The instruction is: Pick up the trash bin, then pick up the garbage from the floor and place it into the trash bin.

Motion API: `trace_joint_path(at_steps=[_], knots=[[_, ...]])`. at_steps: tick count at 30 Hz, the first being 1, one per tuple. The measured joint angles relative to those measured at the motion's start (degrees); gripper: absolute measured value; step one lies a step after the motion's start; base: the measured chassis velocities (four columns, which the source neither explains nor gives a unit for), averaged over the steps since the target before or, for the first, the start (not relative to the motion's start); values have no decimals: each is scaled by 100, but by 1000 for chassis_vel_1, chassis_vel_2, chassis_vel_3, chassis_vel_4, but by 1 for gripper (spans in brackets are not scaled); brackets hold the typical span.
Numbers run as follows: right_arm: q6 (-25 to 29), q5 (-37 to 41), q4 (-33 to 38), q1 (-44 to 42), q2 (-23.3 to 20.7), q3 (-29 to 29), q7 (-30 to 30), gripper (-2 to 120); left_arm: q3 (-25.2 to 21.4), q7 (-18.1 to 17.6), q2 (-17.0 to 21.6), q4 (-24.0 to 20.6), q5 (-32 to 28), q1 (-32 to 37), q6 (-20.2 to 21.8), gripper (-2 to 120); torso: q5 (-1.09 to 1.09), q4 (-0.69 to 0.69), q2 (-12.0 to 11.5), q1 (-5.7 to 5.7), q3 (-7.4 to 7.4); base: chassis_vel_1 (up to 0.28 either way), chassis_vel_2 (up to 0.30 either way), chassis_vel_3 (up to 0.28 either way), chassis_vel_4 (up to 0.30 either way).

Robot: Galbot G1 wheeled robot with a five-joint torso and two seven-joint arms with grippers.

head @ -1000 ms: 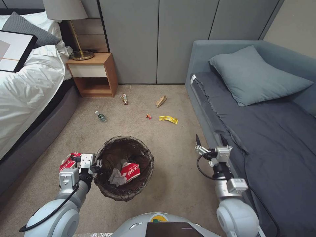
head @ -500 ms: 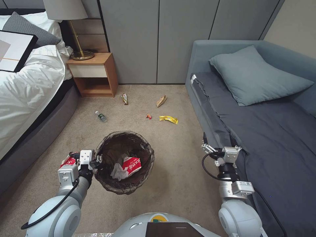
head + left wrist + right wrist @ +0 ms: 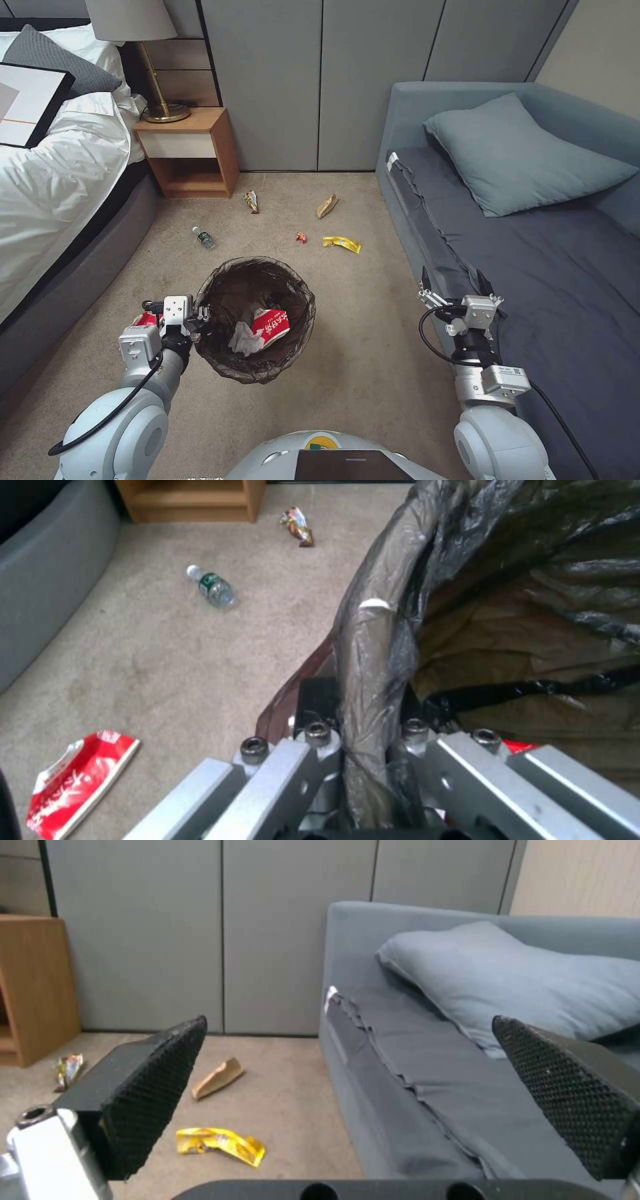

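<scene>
Two hands show in the head view. Lower left of the frame, the left hand [image 3: 200, 319] is clamped on the rim of the round trash bin lined with a dark see-through bag [image 3: 293, 293], which sits just right of it with a red-and-white crumpled packet [image 3: 271, 325] and white crumpled tissue [image 3: 245, 339] inside. At lower right, the right hand [image 3: 456, 283] hangs spread wide and empty beside the grey-blue sofa [image 3: 567, 300]. Upper centre on the beige carpet floor [image 3: 360, 347], well apart from both hands, lie a yellow snack wrapper [image 3: 342, 243], a brown paper scrap [image 3: 326, 205] and a small green-labelled plastic bottle [image 3: 204, 237].
</scene>
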Motion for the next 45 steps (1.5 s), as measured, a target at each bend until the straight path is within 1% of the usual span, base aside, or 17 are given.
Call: trace_joint_path(at_steps=[10, 28, 45], knots=[[-82, -97, -10, -12, 21, -71, 1, 100, -52, -34, 15, 0, -15, 58, 108, 2, 0, 0, 0, 0, 0, -15, 15, 9, -16], [-75, -87, -132, 84, 64, -104, -71, 100, -101, -41, 38, 0, -1, 23, 109, 2, 0, -1, 0, 0, 0, 0, 0, 0, 0], [-61, -91, -214, 86, 90, -116, -88, 100, -117, -36, 41, 0, -22, -34, 87, 2, 0, -1, 0, 0, 0, -50, 49, 47, -41]])
